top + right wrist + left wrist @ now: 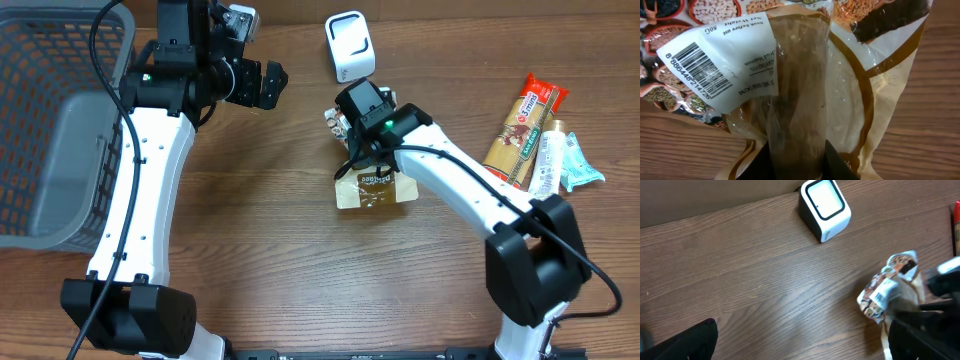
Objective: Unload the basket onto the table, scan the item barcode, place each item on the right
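The right claw [799,162] was nearly closed, pinching the packet [372,188] just beside the scanner [349,45], its barcode label [695,67] showing. Near the scanner, the left claw [262,85] stood wide open and empty.

A shop-checkout setup: barcode scanner [349,45], mesh basket [40,50] and packaged snacks [525,125].

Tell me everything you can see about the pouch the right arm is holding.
The pouch is crinkly tan and brown plastic film with a translucent strip down its middle and pictures of bowls of beans and grains at one end. A white barcode sticker, slightly creased, wraps around that end. The right gripper pinches it in its jaws, near the white scanner. Whether it touches the wooden table is unclear.
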You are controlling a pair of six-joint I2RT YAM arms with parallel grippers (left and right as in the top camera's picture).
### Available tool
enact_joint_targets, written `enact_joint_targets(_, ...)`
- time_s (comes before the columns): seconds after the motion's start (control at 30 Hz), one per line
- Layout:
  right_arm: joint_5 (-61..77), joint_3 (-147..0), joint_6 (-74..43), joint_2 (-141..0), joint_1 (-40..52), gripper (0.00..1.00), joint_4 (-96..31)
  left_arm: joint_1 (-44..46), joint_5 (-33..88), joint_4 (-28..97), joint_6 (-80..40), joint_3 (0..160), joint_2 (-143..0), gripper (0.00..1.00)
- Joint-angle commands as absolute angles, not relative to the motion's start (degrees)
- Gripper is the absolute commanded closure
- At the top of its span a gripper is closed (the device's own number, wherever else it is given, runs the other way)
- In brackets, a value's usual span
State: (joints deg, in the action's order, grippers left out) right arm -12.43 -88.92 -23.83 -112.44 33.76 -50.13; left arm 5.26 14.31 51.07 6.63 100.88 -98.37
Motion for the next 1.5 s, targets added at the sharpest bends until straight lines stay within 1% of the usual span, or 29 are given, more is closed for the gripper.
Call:
enact_joint_targets(0.0,-9.6,-89.6,-22.4,-114.3,33.7,0.93,-49.8,5.7,14.4,51.0,7.7,101.4,-97.5,0.01)
enact_joint_targets(0.2,-9.3,-89.6,-22.0,-115.8,33.7,0.92,-50.0,5.7,14.4,51.0,7.7,101.4,-97.5,0.00)
enact_joint_targets(0.23,-9.3,-89.6,-21.6,-115.8,33.6,0.88,-50.0,5.7,14.4,51.0,7.7,101.4,-97.5,0.00)
enact_joint_targets(0.3,-9.3,-89.6,-19.9,-115.8,33.7,0.76,-49.8,5.7,14.4,51.0,7.7,101.4,-97.5,0.00)
enact_joint_targets(0.33,-9.3,-89.6,-19.3,-115.8,33.7,0.73,-49.8,5.7,14.4,51.0,7.7,101.4,-97.5,0.00)
enact_joint_targets(0.6,-6.0,-90.5,-10.6,-115.7,33.7,0.67,-49.9,5.7,14.4,51.0,7.7,101.4,-97.5,0.00)
enact_joint_targets(0.73,-4.8,-91.5,-8.8,-115.7,33.6,0.66,-50.1,5.7,14.4,51.0,7.7,101.4,-97.5,0.00)
enact_joint_targets(0.8,-1.3,-91.5,-6.1,-115.7,33.6,0.59,-50.1,5.7,14.4,51.0,7.7,101.4,-97.5,0.00)
enact_joint_targets(0.93,1.2,-91.0,-2.2,-115.8,33.6,0.50,-50.3,5.7,14.4,51.0,7.7,101.4,-97.5,0.00)
enact_joint_targets(1.13,1.2,-90.9,-1.4,-116.1,33.1,0.48,-49.8,5.7,14.4,51.0,7.7,101.4,-97.5,0.00)
enact_joint_targets(1.2,1.3,-91.1,-1.5,-116.0,32.6,0.44,-49.9,5.7,14.4,51.0,7.7,101.4,-97.5,0.00)
enact_joint_targets(1.3,2.2,-92.7,-3.4,-115.7,31.2,0.36,-52.5,5.7,14.4,51.0,7.7,101.4,-97.5,0.00)
enact_joint_targets(1.4,7.9,-94.4,-3.3,-113.9,27.9,0.31,-55.2,5.7,14.4,51.0,7.7,101.4,-97.5,0.00)
enact_joint_targets(1.43,10.6,-94.6,-2.9,-113.0,26.2,0.27,-55.8,5.7,14.4,51.0,7.7,101.4,-97.5,0.00)
enact_joint_targets(1.47,13.2,-94.6,-2.5,-112.3,24.4,0.19,-56.2,5.7,14.4,51.0,7.7,101.4,-97.5,0.00)
